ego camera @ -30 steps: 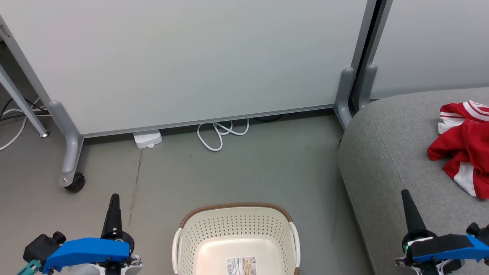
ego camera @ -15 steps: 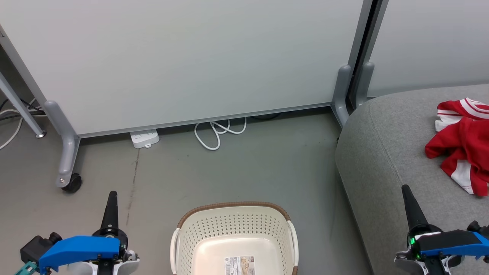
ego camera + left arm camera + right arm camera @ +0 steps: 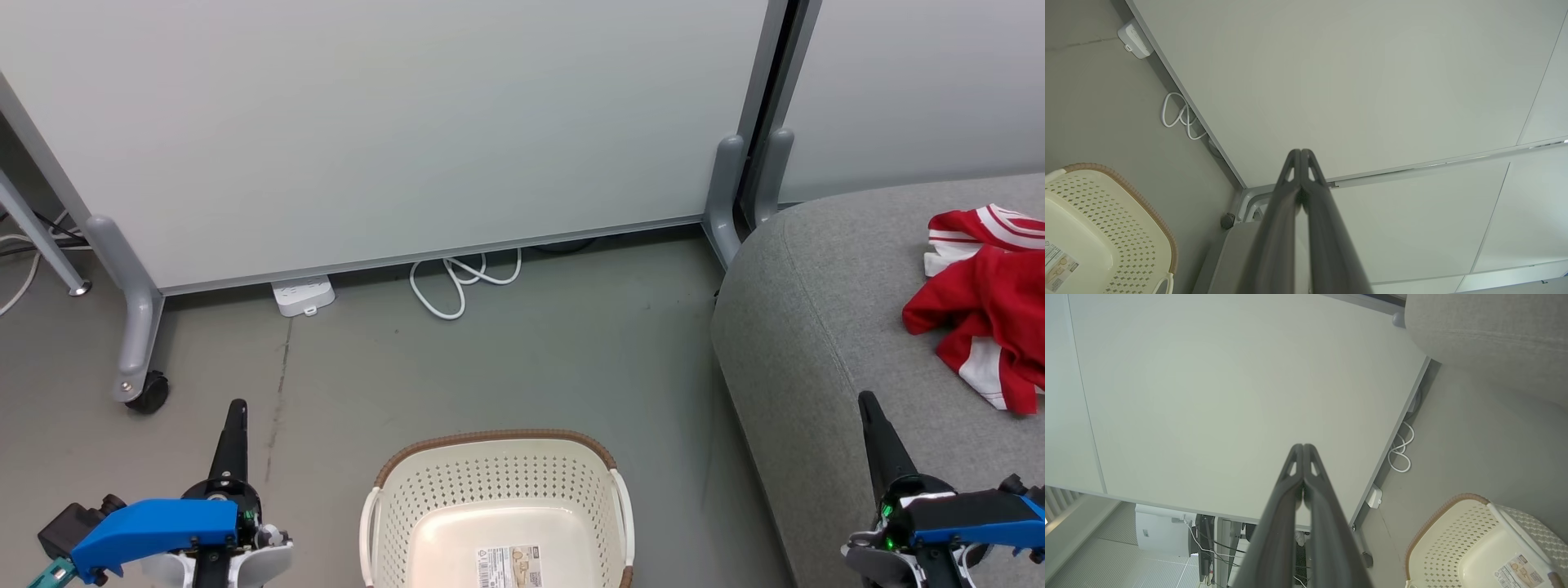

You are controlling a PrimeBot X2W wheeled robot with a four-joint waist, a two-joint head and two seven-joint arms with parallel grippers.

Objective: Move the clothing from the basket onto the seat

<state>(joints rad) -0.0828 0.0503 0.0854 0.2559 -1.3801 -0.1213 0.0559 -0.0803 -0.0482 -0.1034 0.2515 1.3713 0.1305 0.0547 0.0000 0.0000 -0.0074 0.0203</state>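
Red clothing (image 3: pixel 989 304) with white panels and stripes lies crumpled on the grey seat (image 3: pixel 816 327) at the right edge of the head view. The cream basket (image 3: pixel 495 472) with a brown rim stands on the floor at bottom centre; only a printed label lies on its floor. It also appears in the left wrist view (image 3: pixel 1106 212) and the right wrist view (image 3: pixel 1457 535). My left gripper (image 3: pixel 237 407) is shut at lower left, left of the basket, holding nothing. My right gripper (image 3: pixel 866 398) is shut at lower right, over the seat's front edge, clear of the clothing.
A pale partition panel (image 3: pixel 408 122) on grey wheeled legs (image 3: pixel 135 327) stands behind the basket. A white power strip (image 3: pixel 302 296) and a looped white cable (image 3: pixel 457 282) lie at its foot. Bare grey floor (image 3: pixel 531 359) lies between the partition, the basket and the seat.
The whole head view has shifted slightly, so the camera has moved. Both grippers stay shut and keep their places beside the basket. The clothing lies as before.
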